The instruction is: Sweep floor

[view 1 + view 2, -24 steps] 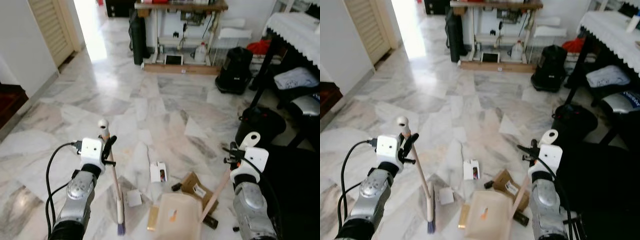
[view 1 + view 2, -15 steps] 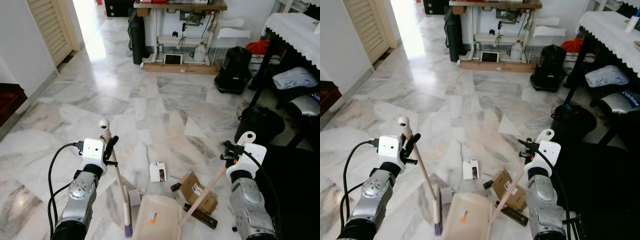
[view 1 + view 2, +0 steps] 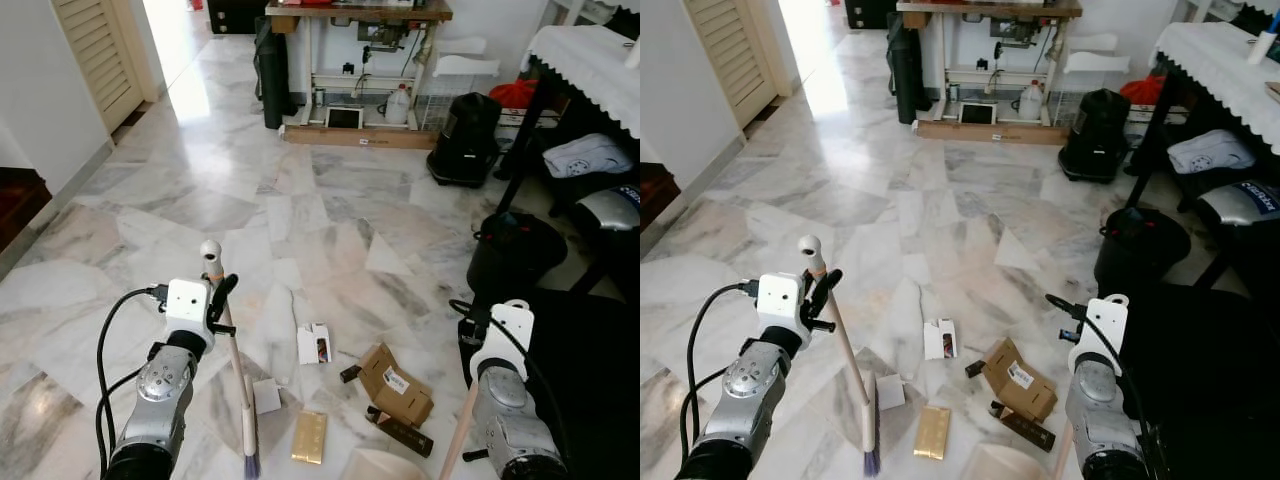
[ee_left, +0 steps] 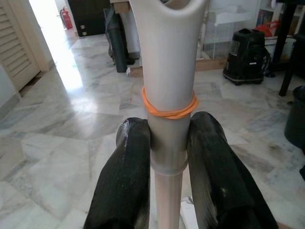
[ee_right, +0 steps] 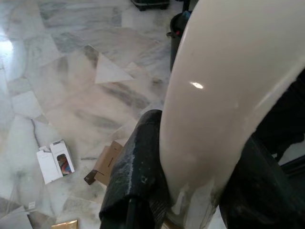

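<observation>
My left gripper (image 3: 216, 298) is shut on the cream broom handle (image 4: 167, 71), just below an orange rubber band. The broom slants down to its brush (image 3: 249, 462) on the marble floor. To the right, my right gripper (image 3: 476, 330) is shut on the thick cream dustpan handle (image 5: 214, 90); the pan's rim (image 3: 384, 464) peeks in at the bottom edge. Litter lies between the arms: a white box (image 3: 317, 343), a brown cardboard box (image 3: 396, 384), a gold packet (image 3: 309, 437), a small white piece (image 3: 267, 396) and a dark bar (image 3: 400, 431).
A black bin (image 3: 514, 252) stands right of the litter, beside dark furniture (image 3: 590, 330). A table with a white cloth (image 3: 590, 55), a black bag (image 3: 467, 140) and a workbench (image 3: 355, 60) line the back. A louvred door (image 3: 100, 55) is far left.
The right arm has drawn the dustpan back toward me, so only its rim shows and the gold packet lies uncovered. The broom's brush has shifted slightly; the left grip is unchanged.
</observation>
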Controlling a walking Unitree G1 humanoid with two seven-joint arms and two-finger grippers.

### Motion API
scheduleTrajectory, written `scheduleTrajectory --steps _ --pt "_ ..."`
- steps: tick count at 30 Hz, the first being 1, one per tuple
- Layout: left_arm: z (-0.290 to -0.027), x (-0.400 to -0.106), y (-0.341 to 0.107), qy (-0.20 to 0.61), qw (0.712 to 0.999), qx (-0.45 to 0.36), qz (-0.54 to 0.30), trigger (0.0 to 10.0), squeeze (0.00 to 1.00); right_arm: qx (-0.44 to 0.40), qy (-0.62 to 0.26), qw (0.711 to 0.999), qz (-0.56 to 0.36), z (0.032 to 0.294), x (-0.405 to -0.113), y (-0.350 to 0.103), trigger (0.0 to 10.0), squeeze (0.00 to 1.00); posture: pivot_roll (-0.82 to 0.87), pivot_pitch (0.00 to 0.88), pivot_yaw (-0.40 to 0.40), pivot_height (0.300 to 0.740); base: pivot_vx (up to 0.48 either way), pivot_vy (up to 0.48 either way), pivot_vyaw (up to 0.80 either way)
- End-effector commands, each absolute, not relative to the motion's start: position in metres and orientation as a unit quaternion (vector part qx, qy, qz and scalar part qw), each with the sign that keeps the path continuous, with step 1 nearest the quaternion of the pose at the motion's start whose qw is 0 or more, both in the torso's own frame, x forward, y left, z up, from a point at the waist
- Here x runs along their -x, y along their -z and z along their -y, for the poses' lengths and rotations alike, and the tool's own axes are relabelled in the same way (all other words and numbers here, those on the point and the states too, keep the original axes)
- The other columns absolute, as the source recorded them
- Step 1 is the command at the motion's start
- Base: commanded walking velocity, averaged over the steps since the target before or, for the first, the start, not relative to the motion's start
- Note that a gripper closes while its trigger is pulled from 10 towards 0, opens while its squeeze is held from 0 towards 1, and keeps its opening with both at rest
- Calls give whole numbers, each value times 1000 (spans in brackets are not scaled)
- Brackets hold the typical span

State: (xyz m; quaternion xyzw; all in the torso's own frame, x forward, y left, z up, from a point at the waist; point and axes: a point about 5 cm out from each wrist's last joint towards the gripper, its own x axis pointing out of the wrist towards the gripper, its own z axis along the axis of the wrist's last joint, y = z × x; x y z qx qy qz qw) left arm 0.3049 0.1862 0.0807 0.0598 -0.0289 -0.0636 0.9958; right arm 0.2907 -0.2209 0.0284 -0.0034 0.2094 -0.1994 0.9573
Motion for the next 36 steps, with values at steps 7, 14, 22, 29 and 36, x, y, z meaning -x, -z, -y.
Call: scheduleTrajectory --steps 7,14,22,29,36 --pt "-185 -308 -96 70 994 -59 58 10000 0 24 190 963 -188 223 -295 -24 10000 0 28 0 -9 740 0 0 0" --pt "-184 -310 -98 74 994 -59 60 10000 0 45 158 975 -149 217 -301 -31 10000 0 35 0 -7 740 0 0 0" --pt "-181 -310 -102 94 992 -57 62 10000 0 71 143 979 -129 211 -306 -32 10000 0 40 0 0 740 0 0 0" --pt "-180 -310 -103 124 989 -56 50 10000 0 73 140 981 -114 210 -310 -36 10000 0 48 0 3 740 0 0 0" --pt "-179 -307 -96 164 985 -45 14 10000 0 70 123 984 -104 203 -311 -36 10000 0 61 0 7 740 0 0 0"
